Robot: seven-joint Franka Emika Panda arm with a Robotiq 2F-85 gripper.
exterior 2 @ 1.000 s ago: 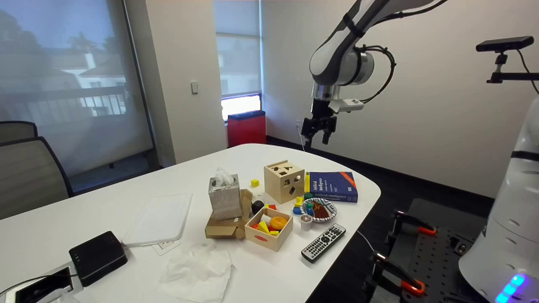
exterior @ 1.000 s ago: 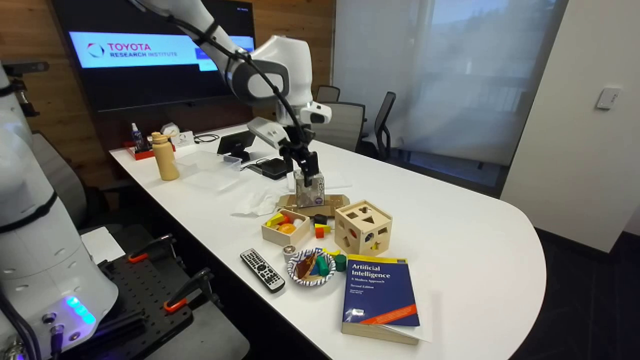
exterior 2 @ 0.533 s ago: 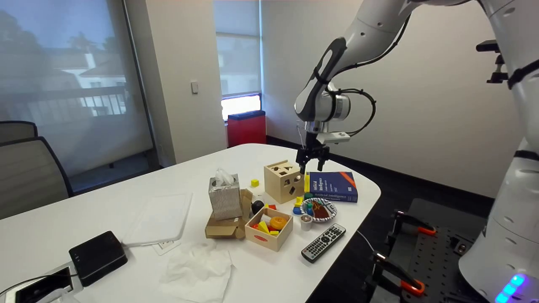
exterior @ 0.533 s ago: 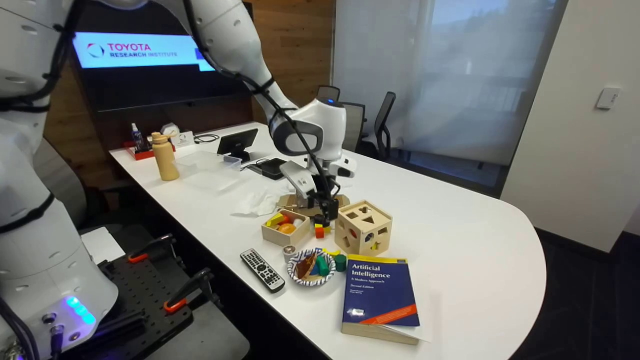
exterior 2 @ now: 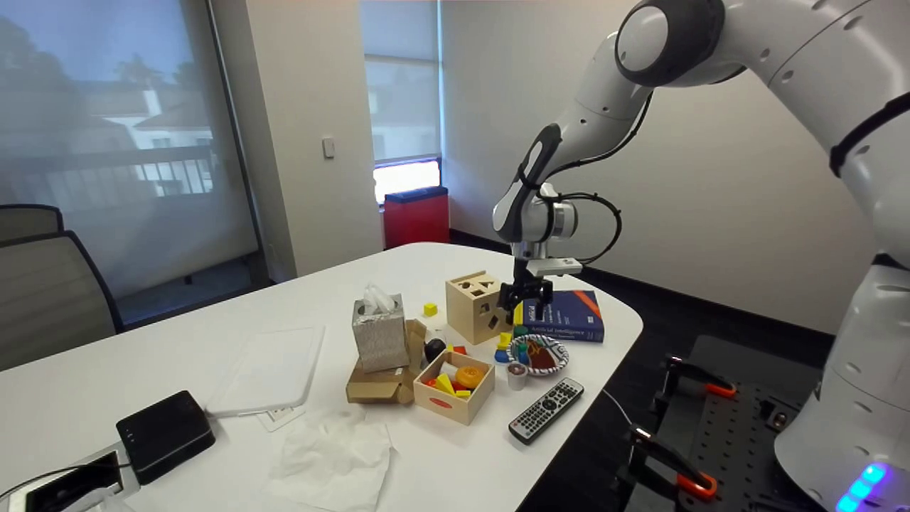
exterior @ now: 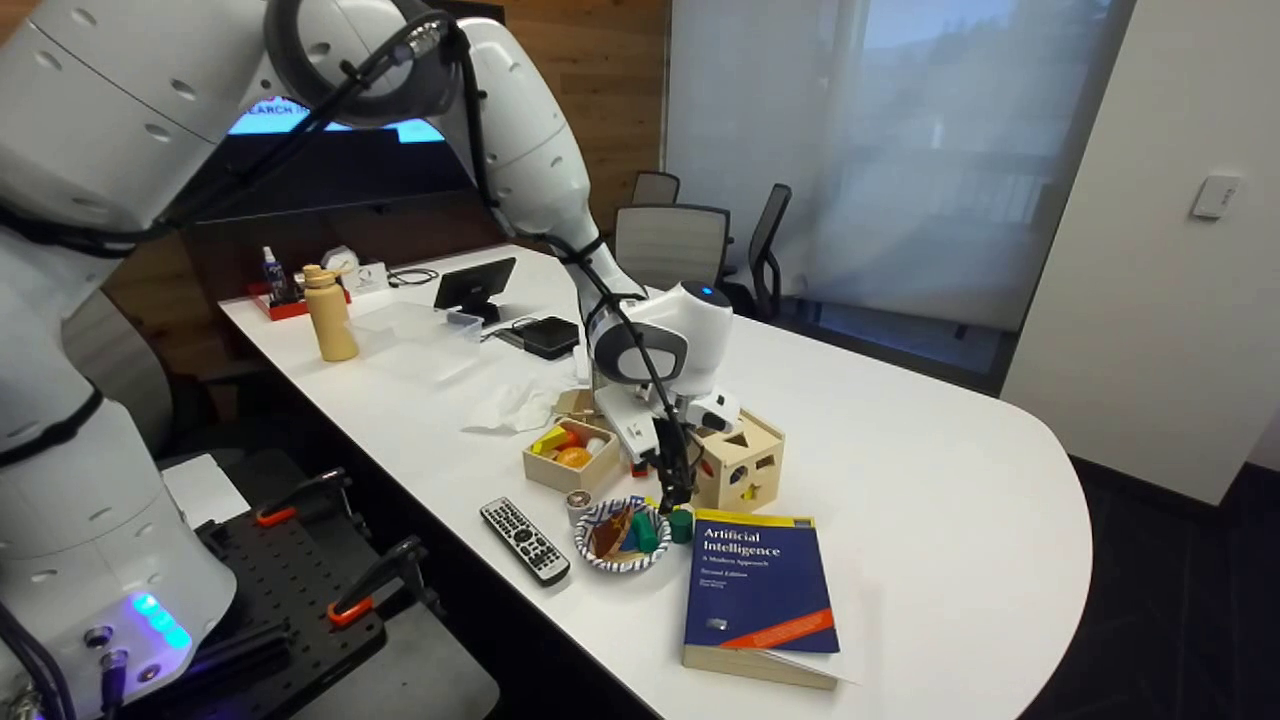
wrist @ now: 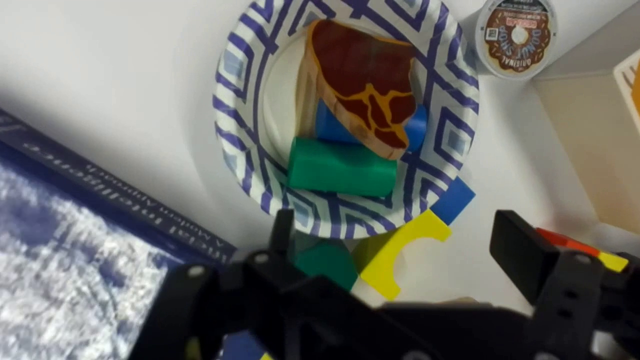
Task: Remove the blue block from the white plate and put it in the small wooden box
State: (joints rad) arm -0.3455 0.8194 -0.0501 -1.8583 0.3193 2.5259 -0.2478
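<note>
The blue block [wrist: 331, 126] lies in the white plate [wrist: 235, 100], partly hidden under a toy steak [wrist: 360, 65] and beside a green cylinder [wrist: 342, 167]. The plate has a blue pattern and also shows in both exterior views [exterior: 622, 566] [exterior 2: 563, 357]. The small wooden box [exterior 2: 444, 409] stands near it and holds yellow, red and orange pieces; it also shows in an exterior view [exterior: 560, 474]. My gripper [wrist: 397, 240] is open and empty above the table, beside the plate and the holed wooden cube [exterior 2: 466, 313]. It also shows in both exterior views [exterior: 680, 492] [exterior 2: 524, 313].
A yellow arch [wrist: 400, 250], a second blue piece [wrist: 452, 200] and a green piece [wrist: 327, 265] lie against the plate's side. A blue book [exterior: 760, 590], a coffee pod [wrist: 517, 37], a remote [exterior: 525, 540] and a tissue box [exterior 2: 380, 334] stand around.
My gripper has come down from high above the table and moved toward the plate, past the holed cube. It stays open. The objects on the table have not moved.
</note>
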